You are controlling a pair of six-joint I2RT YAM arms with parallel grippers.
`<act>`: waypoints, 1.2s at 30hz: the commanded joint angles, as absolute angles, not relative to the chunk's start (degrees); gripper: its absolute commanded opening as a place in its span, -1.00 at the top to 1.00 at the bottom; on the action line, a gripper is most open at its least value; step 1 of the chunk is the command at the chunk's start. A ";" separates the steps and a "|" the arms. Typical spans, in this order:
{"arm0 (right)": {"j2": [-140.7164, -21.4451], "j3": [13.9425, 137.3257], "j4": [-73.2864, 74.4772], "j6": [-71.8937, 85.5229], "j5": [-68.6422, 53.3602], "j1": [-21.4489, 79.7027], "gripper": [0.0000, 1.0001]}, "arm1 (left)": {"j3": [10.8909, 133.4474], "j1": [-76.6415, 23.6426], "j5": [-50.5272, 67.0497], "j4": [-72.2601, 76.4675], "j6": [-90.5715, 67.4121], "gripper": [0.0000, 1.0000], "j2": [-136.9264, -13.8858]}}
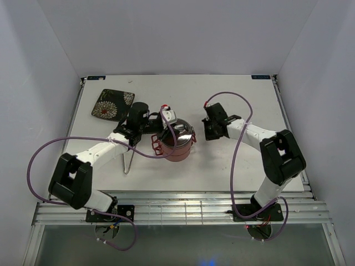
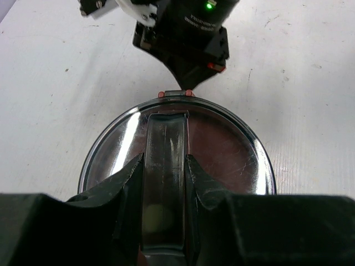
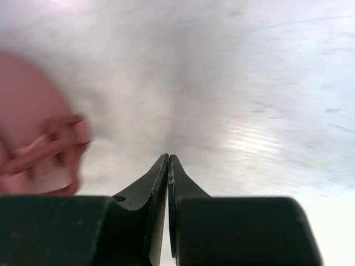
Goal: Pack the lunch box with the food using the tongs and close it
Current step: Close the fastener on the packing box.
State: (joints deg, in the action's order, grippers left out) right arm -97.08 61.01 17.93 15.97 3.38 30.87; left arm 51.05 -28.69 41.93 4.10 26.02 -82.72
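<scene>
The round dark-red stacked lunch box stands mid-frame on the white table. The left gripper clamps the strap handle of its shiny grey metal lid. The right gripper, pressed closed and empty, is just right of the box. Slim silver tongs lie to the box's left.

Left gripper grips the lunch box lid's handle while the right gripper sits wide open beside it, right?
Not quite: the right gripper is shut and empty, as the right wrist view shows. The left gripper does grip the lid handle.
</scene>
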 commanded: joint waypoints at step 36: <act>-95.97 63.89 15.48 12.84 -9.01 25.14 0.84 | 48.69 -29.79 40.69 -5.54 25.40 0.85 -89.74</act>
State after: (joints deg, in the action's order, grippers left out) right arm -95.07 60.80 14.06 15.07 -7.46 24.77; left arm 52.56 -29.10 44.86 7.33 25.61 -86.41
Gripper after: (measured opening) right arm 0.078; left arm 0.398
